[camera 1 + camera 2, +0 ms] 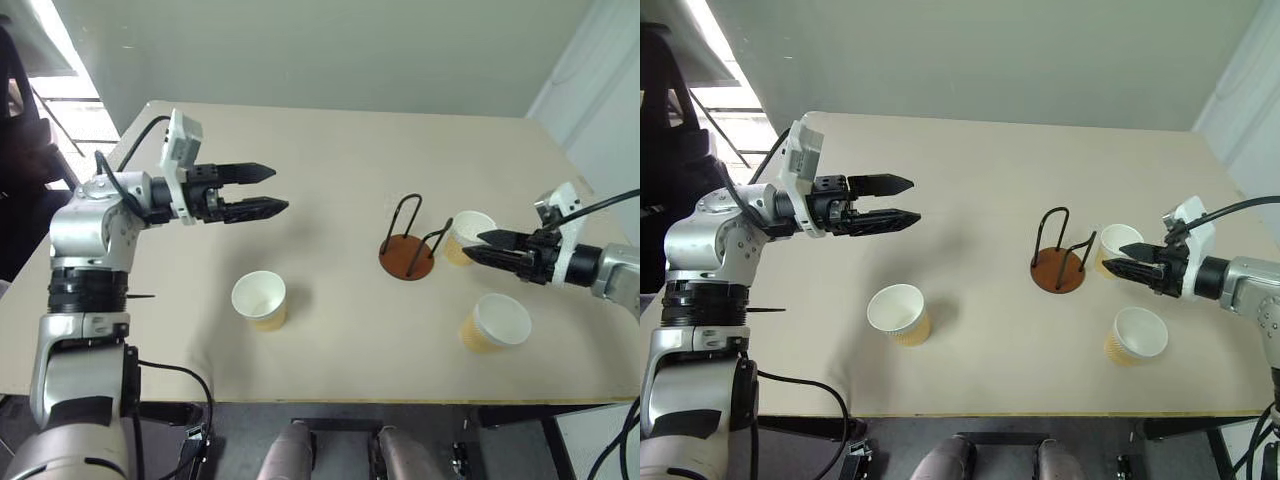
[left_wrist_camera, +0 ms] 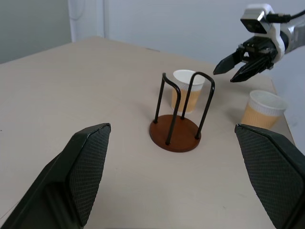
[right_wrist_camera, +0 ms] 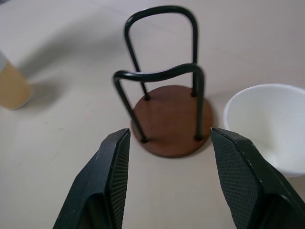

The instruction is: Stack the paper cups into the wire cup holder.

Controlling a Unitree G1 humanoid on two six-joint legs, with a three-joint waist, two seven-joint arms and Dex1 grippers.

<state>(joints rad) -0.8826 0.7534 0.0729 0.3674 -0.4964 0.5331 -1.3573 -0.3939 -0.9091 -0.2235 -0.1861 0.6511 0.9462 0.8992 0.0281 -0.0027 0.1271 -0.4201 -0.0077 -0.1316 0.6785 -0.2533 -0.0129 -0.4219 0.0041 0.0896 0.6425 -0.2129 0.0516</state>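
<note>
Three paper cups stand upright on the tan table (image 1: 340, 150). One (image 1: 260, 300) is at the near left, one (image 1: 466, 228) stands just right of the wire cup holder (image 1: 407, 258), and one (image 1: 497, 323) is at the near right. The holder's brown disc carries two black wire loops with nothing in it. My left gripper (image 1: 280, 190) hovers open and empty above the table's left half, pointing right toward the holder (image 2: 175, 132). My right gripper (image 1: 472, 246) is open and empty, its fingertips (image 1: 480, 238) beside the cup next to the holder, aimed at the holder (image 3: 171, 119).
The table's front edge (image 1: 350, 400) runs close below the two nearer cups. A dark chair-like shape (image 1: 20, 150) stands off the table's left side. A pale wall (image 1: 330, 50) lies behind the far edge.
</note>
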